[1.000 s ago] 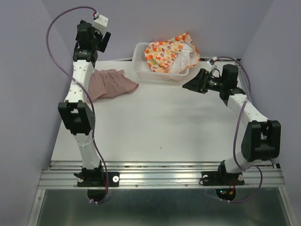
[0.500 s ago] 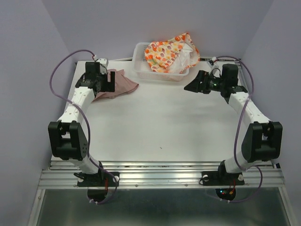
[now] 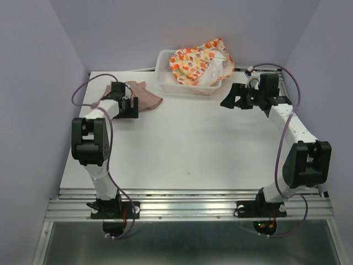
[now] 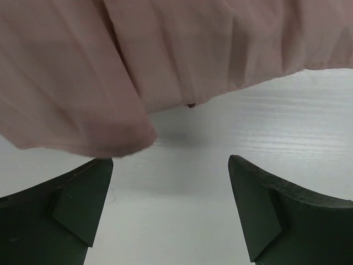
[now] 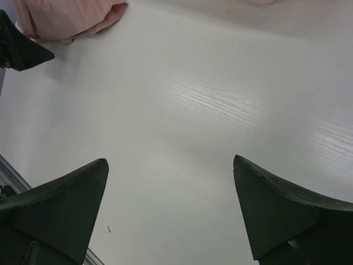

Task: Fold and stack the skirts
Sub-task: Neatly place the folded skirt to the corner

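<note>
Pink cloth is the business of this step: the dusty pink skirt (image 3: 146, 95) lies rumpled on the bench (image 3: 187, 149) at the far left, just beside the white mesh basket (image 3: 163, 77). The printed cream skirt (image 3: 198, 62) sits heaped in that basket, spilling over its rim. Neither is folded, so the step in hand looks like taking hold of the pink one to spread it.

The left pincer (image 4: 171, 165) is released, jaws wide, low over the bench. The ruffled hem lies just ahead of its tips, not between them. To do this well, I would ease forward until the hem edge sits between the tips. I would then clench near a corner rather than on a thick bunch, and draw the skirt toward the bare middle of the bench so it can lie flat.

The left arm is folded low, its forearm stretched toward the far left. The right pincer (image 5: 171, 165) is likewise released and grasps nothing. Its arm reaches up the right side, the wrist turned inward over bare bench near the basket
</note>
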Motion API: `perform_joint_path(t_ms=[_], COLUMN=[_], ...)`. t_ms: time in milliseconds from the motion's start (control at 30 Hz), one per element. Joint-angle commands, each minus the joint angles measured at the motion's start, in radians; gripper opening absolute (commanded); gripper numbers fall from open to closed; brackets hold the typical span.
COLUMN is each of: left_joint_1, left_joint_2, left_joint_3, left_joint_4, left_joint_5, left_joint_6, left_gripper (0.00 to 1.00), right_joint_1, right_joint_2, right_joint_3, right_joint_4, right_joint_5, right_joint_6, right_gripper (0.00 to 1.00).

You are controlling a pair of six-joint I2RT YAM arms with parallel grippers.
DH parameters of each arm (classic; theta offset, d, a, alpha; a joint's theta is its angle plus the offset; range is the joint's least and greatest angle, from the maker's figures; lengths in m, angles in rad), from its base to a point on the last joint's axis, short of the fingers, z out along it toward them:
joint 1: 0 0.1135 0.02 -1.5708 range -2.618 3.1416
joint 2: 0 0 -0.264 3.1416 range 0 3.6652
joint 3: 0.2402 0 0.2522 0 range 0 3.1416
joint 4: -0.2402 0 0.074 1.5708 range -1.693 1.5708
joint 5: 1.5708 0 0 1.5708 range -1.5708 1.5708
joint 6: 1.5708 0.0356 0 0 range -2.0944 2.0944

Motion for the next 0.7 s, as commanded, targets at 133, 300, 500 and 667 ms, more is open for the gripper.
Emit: perform_joint_path(t_ms=[133, 300, 500, 667], left_joint_1=[0.037, 0.047, 0.077, 0.077], left_joint_2=[0.181, 0.239, 0.328, 0.263], left_joint_3=[0.143, 0.259, 0.423, 0.396], left_joint_4=[0.07, 0.103, 0.057, 0.058], left_joint_5=[0.007, -0.001, 0.024, 0.246], left_joint_6=[0.002, 0.045, 0.076, 0.092], left_gripper=[0.98, 0.98, 0.98, 0.98], right_joint_1=[-0.008, -0.008, -0.008, -0.008], right_joint_2=[0.008, 0.075, 0.19, 0.348], right_joint_3=[0.048, 0.094, 0.169, 0.335], right_joint_4=[-0.015, 0.032, 0.167, 0.256], right_joint_5=[0.047, 0.103, 0.198, 0.344], right_joint_6=[-0.042, -0.018, 0.056, 0.136], right_gripper=[1.0, 1.0, 1.0, 1.0])
